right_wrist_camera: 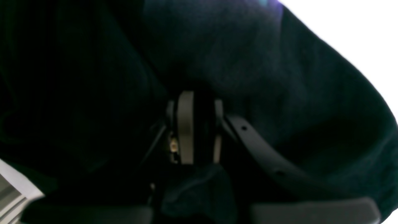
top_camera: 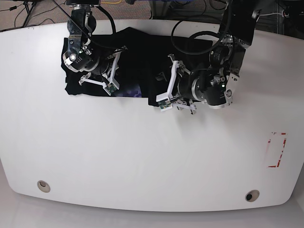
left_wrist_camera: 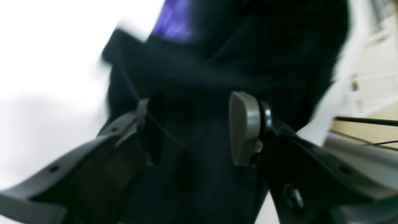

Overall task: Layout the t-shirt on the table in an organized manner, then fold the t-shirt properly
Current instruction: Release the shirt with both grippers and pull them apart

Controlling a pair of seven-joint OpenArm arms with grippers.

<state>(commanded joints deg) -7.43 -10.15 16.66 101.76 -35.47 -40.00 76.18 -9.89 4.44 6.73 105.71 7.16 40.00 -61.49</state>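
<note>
The black t-shirt (top_camera: 142, 52) lies bunched at the back middle of the white table (top_camera: 142, 156), a purple patch of its print (top_camera: 130, 90) showing at its front edge. My left gripper (top_camera: 167, 84) stands open at the shirt's front right edge. In the left wrist view its fingers (left_wrist_camera: 245, 124) are spread wide over the blurred t-shirt (left_wrist_camera: 217, 62). On the shirt's left part, my right gripper (top_camera: 113, 71) sits low. The right wrist view shows the right gripper (right_wrist_camera: 200, 99) with pads nearly together, shut on a fold of the t-shirt (right_wrist_camera: 279, 77).
A red tape rectangle (top_camera: 277, 150) marks the table at the right. Two grommet holes (top_camera: 43, 185) (top_camera: 251, 195) sit near the front edge. Cables and both arm bases crowd the back edge (top_camera: 190, 19).
</note>
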